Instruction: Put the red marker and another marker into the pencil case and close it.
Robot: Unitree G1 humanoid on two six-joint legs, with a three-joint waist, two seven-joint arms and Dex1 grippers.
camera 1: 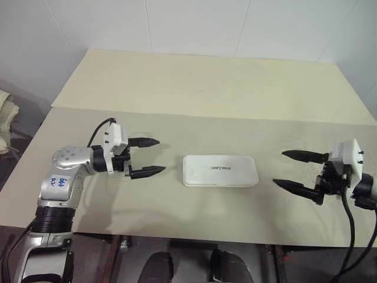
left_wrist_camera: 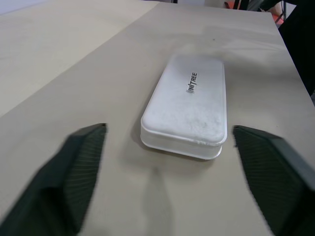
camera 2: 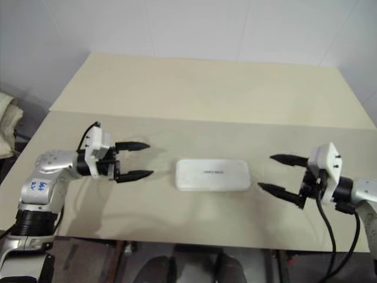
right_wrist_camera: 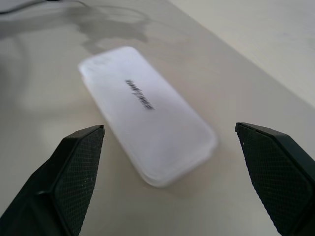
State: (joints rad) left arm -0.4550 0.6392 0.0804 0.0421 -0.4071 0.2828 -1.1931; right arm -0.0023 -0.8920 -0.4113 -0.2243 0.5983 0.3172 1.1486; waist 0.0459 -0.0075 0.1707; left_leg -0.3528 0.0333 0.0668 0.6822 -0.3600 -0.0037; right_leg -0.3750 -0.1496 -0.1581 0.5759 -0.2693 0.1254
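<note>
The white pencil case (camera 1: 220, 170) lies flat on the table with its lid down and its black lettering facing up. It also appears in the left wrist view (left_wrist_camera: 188, 104) and the right wrist view (right_wrist_camera: 146, 111). My left gripper (camera 1: 153, 157) hovers to the case's left, open and empty, its fingers (left_wrist_camera: 74, 167) pointing at the case's short end. My right gripper (camera 1: 290, 168) stands to the case's right, open and empty, also aimed at the case. The red marker and the other marker are hidden from view.
The beige table (camera 1: 206, 88) has a seam running across it behind the case. White walls rise behind the table's far edge. A pale cloth bundle (camera 1: 6, 115) sits off the table at the far left.
</note>
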